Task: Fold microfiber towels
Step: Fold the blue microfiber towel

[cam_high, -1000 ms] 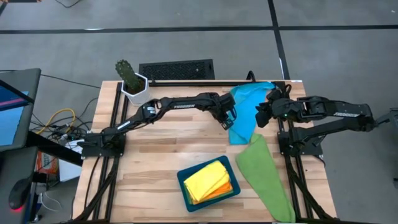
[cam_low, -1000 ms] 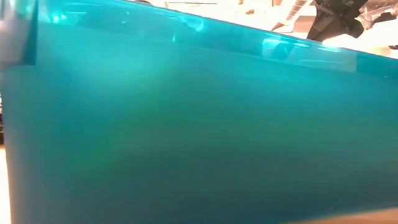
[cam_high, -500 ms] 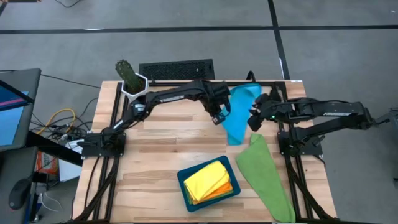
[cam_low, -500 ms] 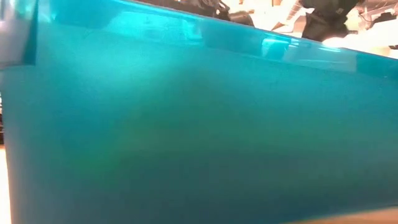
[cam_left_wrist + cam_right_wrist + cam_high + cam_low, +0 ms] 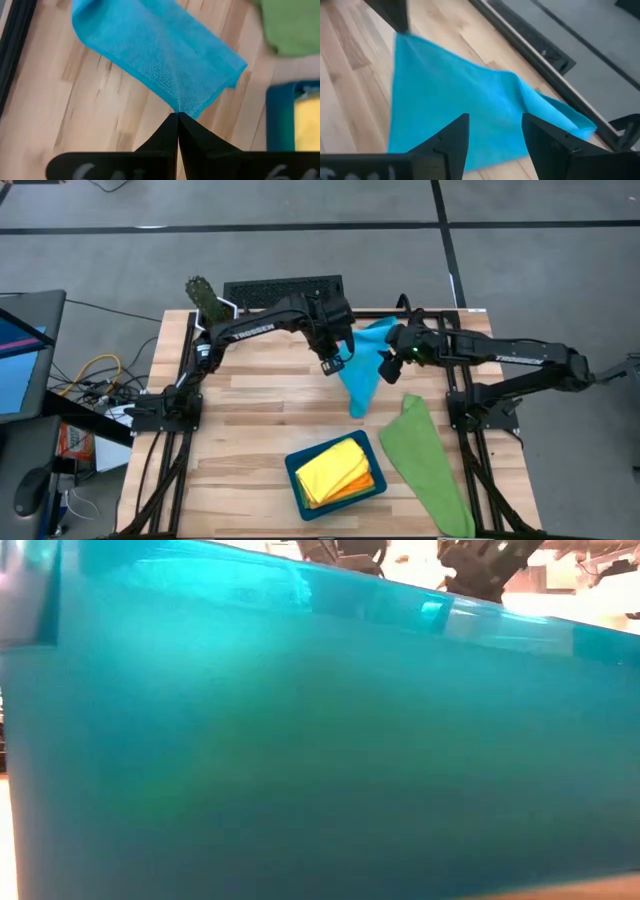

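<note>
My left gripper [image 5: 333, 365] is shut on the sky-blue towel [image 5: 360, 375] above the table's far middle, and the towel [image 5: 160, 55] spreads out below it. My right gripper [image 5: 385, 365] stands open just right of the towel [image 5: 450, 95], fingers pointing at it; I cannot tell whether they touch it. A green towel [image 5: 425, 465] lies flat by the right edge. A yellow towel [image 5: 330, 470] sits on an orange one [image 5: 368, 483] in the teal tray [image 5: 291, 464]. My left gripper pinches a bunched bit of the blue towel's edge [image 5: 178, 106] between its two fingers, coming from above and pointing steeply down. The towel hangs slack below the fingers. Its far right end [image 5: 570, 120] lies on the table by the far rail.
A potted cactus [image 5: 210, 305] stands at the far left corner, with a black grille [image 5: 285, 290] on the floor behind the table. The tray's teal wall [image 5: 300, 740] fills the low view. Bare wood lies left of the towel and tray.
My left gripper has risen and gone toward the table's left, shut on the blue towel. It has drawn the held part up and leftward, so the towel has slid left off the right rail. My right gripper has gone left toward the towel.
</note>
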{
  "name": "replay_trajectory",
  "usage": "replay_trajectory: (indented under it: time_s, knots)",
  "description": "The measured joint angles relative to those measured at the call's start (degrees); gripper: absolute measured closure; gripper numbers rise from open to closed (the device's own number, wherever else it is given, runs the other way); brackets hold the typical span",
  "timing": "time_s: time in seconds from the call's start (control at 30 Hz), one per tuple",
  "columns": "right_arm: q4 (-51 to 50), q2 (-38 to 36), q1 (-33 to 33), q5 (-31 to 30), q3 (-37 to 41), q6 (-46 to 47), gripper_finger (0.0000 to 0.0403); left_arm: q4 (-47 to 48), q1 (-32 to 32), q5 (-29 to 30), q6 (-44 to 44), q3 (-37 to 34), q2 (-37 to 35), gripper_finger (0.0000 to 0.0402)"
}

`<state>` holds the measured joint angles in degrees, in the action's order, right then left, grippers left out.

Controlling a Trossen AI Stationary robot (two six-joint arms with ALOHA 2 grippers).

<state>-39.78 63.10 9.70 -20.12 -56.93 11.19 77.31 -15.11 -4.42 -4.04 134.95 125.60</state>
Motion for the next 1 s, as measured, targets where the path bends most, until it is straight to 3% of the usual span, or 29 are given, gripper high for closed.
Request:
replay_trajectory:
  time_s: [0.1, 0.33, 0.47, 0.73, 0.87, 1.0]
  knots:
    - [1.4, 2.4, 1.7, 2.8, 0.0, -0.8, 0.0195, 3.6, 0.0, 0.7, 0.7, 0.0, -1.4, 0.0401]
    - [1.9, 12.7, 7.4, 2.3, 0.0, -6.3, 0.0200, 12.1, 0.1, 0.7, 3.6, 0.0, -2.9, 0.0401]
    - [3.7, 20.1, 11.7, 3.3, 0.0, -20.1, 0.0205, 12.7, 0.1, 1.9, 5.1, -0.2, -2.9, 0.0401]
    - [6.7, 27.6, 19.1, 13.2, 0.0, -51.3, 0.0222, 12.8, 0.0, 2.2, 7.3, -0.2, -2.9, 0.0401]
    - [7.7, 29.9, 20.4, 16.1, 0.0, -59.4, 0.0229, 12.8, 0.0, 2.4, 7.3, -0.2, -2.9, 0.0401]
    - [9.6, 31.2, 21.2, 17.1, 0.0, -61.9, 0.0232, 12.7, 0.0, 2.5, 6.5, -0.2, -2.9, 0.0401]
